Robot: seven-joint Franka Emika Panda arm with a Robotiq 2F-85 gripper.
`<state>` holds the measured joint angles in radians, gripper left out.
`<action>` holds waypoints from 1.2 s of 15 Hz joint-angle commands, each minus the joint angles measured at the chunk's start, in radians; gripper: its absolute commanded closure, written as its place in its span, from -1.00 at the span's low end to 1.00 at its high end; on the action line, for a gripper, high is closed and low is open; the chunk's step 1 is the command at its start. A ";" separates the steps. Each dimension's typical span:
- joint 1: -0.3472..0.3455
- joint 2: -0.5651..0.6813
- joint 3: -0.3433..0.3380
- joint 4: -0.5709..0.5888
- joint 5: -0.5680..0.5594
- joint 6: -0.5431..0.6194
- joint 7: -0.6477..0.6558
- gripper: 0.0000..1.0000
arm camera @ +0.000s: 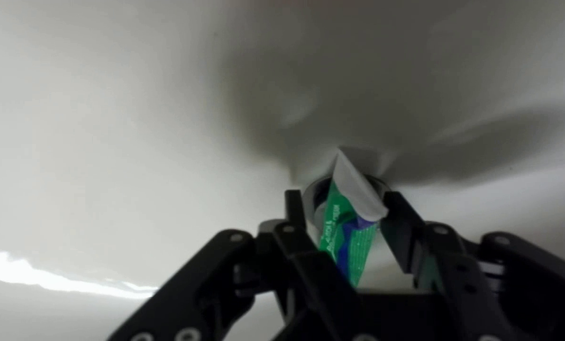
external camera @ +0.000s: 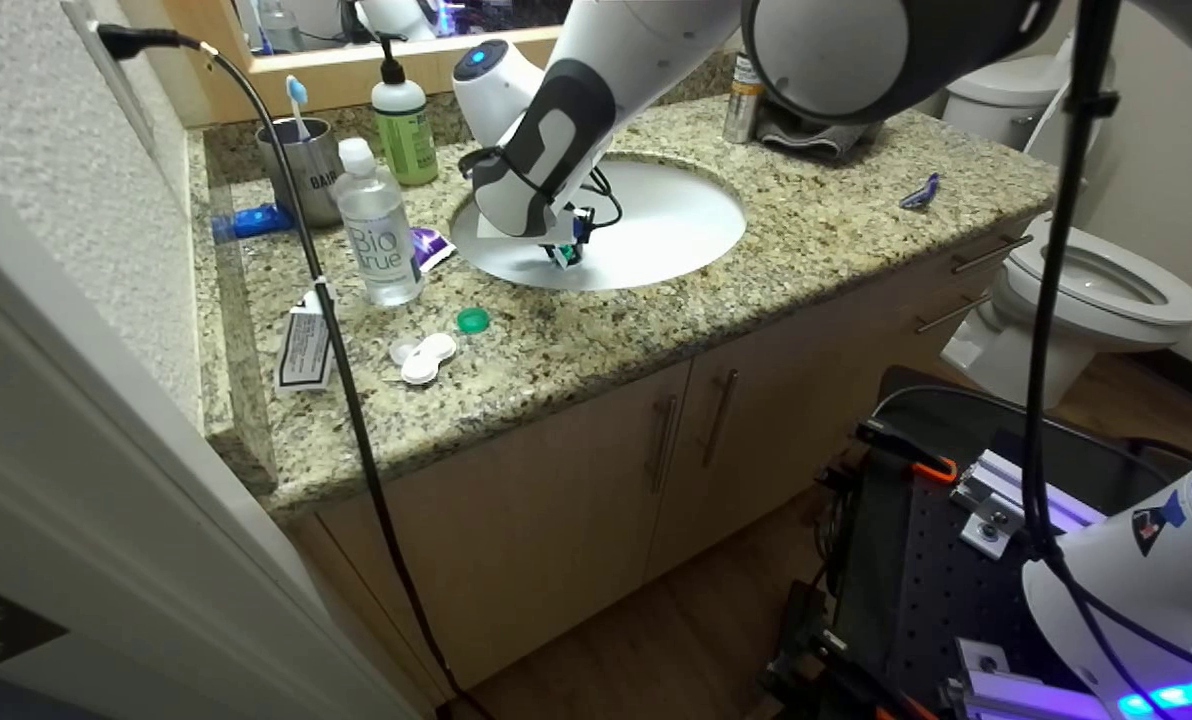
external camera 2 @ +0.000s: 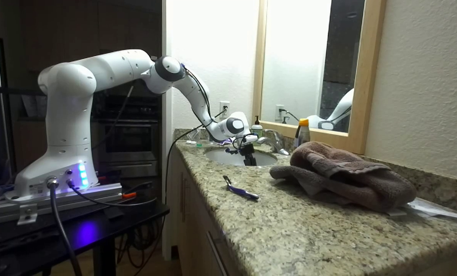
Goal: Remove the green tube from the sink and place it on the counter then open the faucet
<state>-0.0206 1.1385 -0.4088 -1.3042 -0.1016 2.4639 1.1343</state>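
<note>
The one gripper (arm camera: 344,203) had its two fingers (arm camera: 294,208) apart, with one tube (arm camera: 338,232) between them. The tube was in the sink (external camera: 671,225), by the drain (arm camera: 311,201). Near the sink were one faucet (external camera 2: 277,143) and one cap (external camera: 473,320). The counter (external camera: 806,230) also held one clear bottle (external camera: 381,240), one soap bottle (external camera: 408,138), one towel (external camera 2: 347,178) and one razor (external camera 2: 242,191). Behind was one mirror (external camera 2: 297,69).
</note>
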 commanded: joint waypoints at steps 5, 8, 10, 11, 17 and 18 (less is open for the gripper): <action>-0.018 0.002 0.000 -0.004 -0.006 0.010 -0.002 1.00; -0.025 -0.005 0.026 0.010 0.018 -0.086 -0.006 1.00; -0.041 -0.019 0.056 0.017 0.033 -0.200 -0.035 0.98; -0.049 -0.019 0.067 0.029 0.036 -0.247 -0.046 0.99; -0.003 -0.165 0.177 -0.091 0.044 -0.428 -0.136 0.97; 0.005 -0.199 0.200 -0.121 0.049 -0.443 -0.155 0.97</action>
<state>-0.0320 1.0517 -0.2762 -1.2934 -0.0867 2.0643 1.0464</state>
